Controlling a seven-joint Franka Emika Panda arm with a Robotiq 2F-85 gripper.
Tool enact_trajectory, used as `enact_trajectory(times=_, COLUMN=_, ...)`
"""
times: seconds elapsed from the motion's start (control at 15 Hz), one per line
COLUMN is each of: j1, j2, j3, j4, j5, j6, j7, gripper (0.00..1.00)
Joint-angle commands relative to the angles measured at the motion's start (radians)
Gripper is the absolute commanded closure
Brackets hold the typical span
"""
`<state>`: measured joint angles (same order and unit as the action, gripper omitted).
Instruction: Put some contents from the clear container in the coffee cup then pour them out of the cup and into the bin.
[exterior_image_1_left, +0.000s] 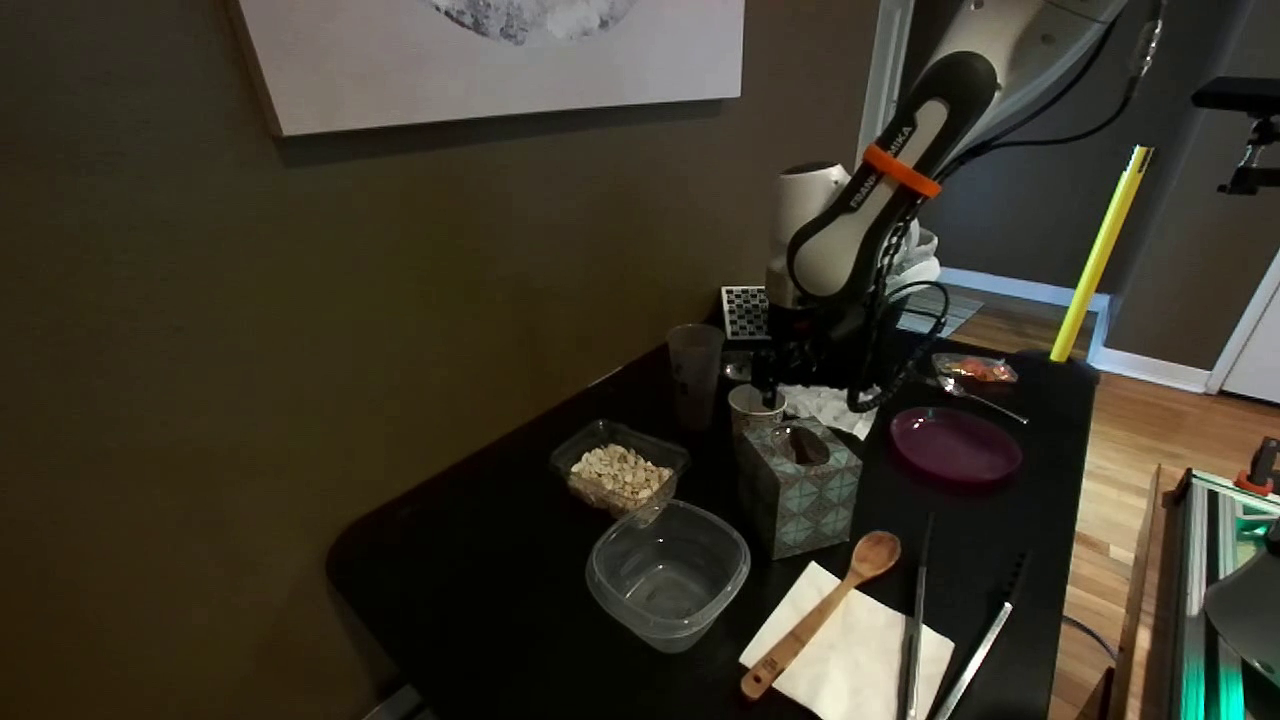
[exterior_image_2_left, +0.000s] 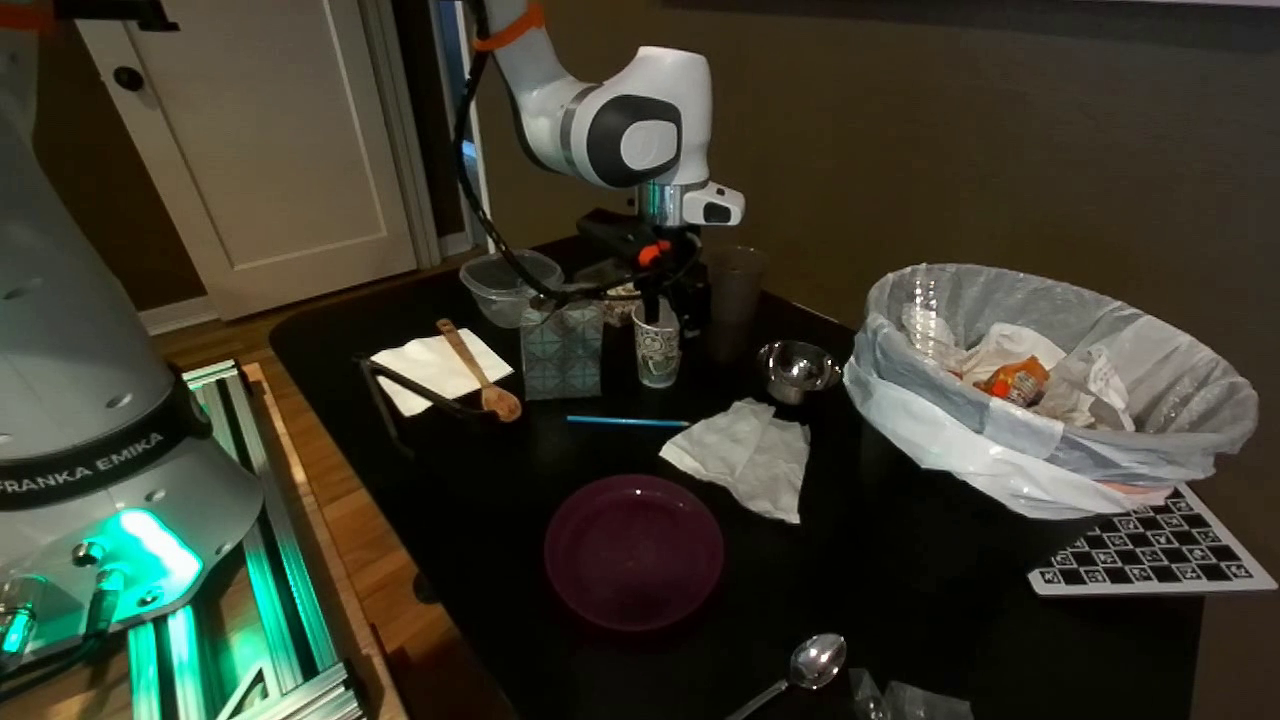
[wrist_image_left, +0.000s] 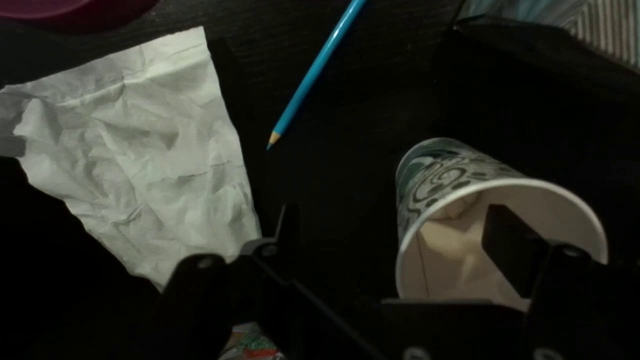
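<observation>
Straddling cup (wrist_image_left: 462, 245) rim, abt 9 o'clock in wrist view, empty gripper (wrist_image_left: 392, 212) gapes wide, prob. to pinch & pour.

The clear container (exterior_image_1_left: 612, 436) of oats (exterior_image_1_left: 620, 474) sits left of the coffee cup (exterior_image_1_left: 752, 414); a wooden spoon (exterior_image_1_left: 815, 622) lies nearer.

Coffee cup (wrist_image_left: 445, 175) smooth paper; clear container (exterior_image_1_left: 600, 436) glossy plastic; bin liner (exterior_image_2_left: 960, 445) wrinkled plastic; bowl (exterior_image_2_left: 790, 384) shiny metal
</observation>
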<state>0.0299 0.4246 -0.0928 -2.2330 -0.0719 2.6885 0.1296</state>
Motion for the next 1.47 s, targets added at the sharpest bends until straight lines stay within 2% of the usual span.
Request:
enact_trajectory(times=0.0, j1=0.014, j2=0.023, j3=-0.023, j4=-0.009, j5=-0.017, j6=0.046, j7=0.042, gripper=0.38)
enact_trajectory(times=0.47, j1=0.04, j2=0.048, j3=-0.052, j4=0.001, j5=-0.028, j6=0.065, j7=0.091, gripper=0.94)
enact_trajectory(times=0.53, j1=0.038, j2=0.05, j3=-0.045, j4=0.002, j5=-0.024, j6=0.062, j7=0.09, gripper=0.99)
enact_trajectory(times=0.73, j1=0.046, j2=0.04, j3=-0.033, j4=0.005, j5=-0.021, j6=0.05, j7=0.088, gripper=0.97)
enact_trajectory(times=0.93, j1=0.075, j2=0.004, j3=-0.042, j4=-0.003, j5=-0.042, j6=0.028, j7=0.1, gripper=1.0)
enact_trajectory(times=1.13, j1=0.098, j2=-0.063, j3=-0.045, j4=-0.021, j5=-0.066, j6=-0.043, j7=0.106, gripper=0.99)
enact_trajectory(times=1.2, j1=0.11, j2=-0.09, j3=-0.057, j4=-0.025, j5=-0.082, j6=-0.093, j7=0.134, gripper=0.99)
enact_trajectory(times=1.4, j1=0.15, j2=-0.169, j3=-0.121, j4=-0.025, j5=-0.222, j6=-0.219, j7=0.288, gripper=0.99)
